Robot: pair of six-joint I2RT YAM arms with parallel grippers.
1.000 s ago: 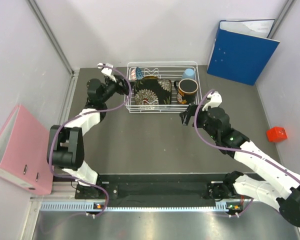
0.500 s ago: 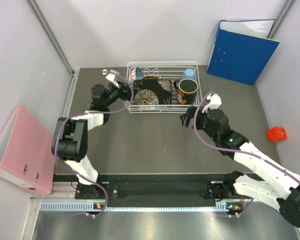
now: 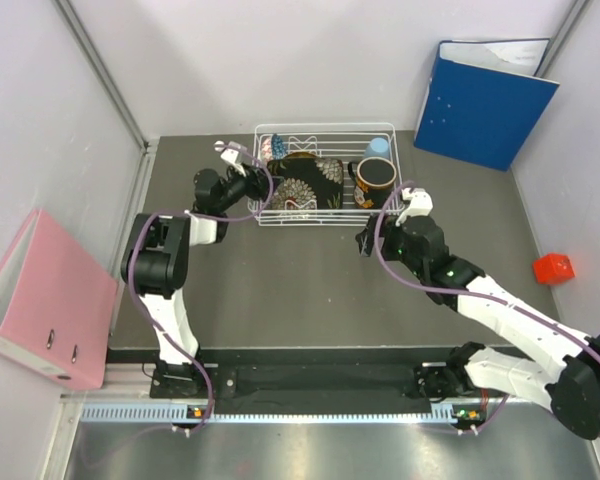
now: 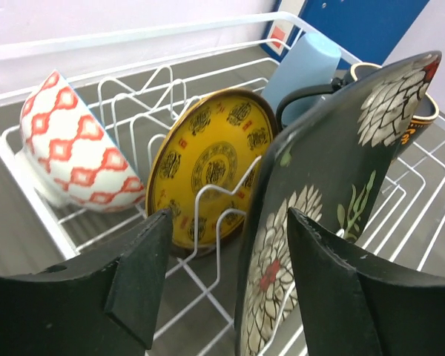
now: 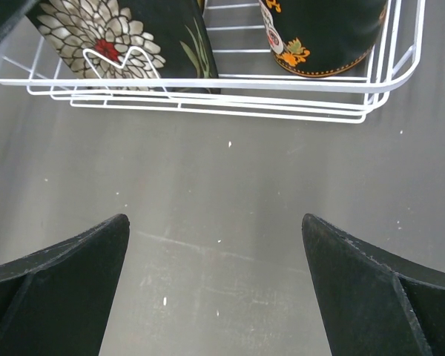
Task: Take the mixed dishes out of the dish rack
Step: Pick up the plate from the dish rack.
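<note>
The white wire dish rack [image 3: 322, 222] stands at the back middle of the table. In it a black square floral plate [image 3: 305, 183] stands on edge, a small yellow plate [image 4: 211, 167] behind it, a patterned bowl [image 3: 274, 148] back left, a light blue cup [image 3: 379, 147] back right, and a dark mug with an orange pattern [image 3: 375, 180] front right. My left gripper [image 3: 261, 186] is open at the rack's left end; in the left wrist view [image 4: 226, 245] the black plate's [image 4: 334, 178] left edge stands between the fingers. My right gripper [image 3: 365, 239] is open and empty over bare table just before the rack's front rim [image 5: 208, 83].
A blue binder [image 3: 483, 100] leans on the back right wall. A pink binder [image 3: 40, 300] lies off the table's left edge. A small red block [image 3: 553, 268] sits at the far right. A metal wall rail [image 3: 105, 70] runs at the back left.
My left gripper has moved right, from beside the rack's left rim to in over it around the black plate's edge. My right gripper has moved slightly down.
</note>
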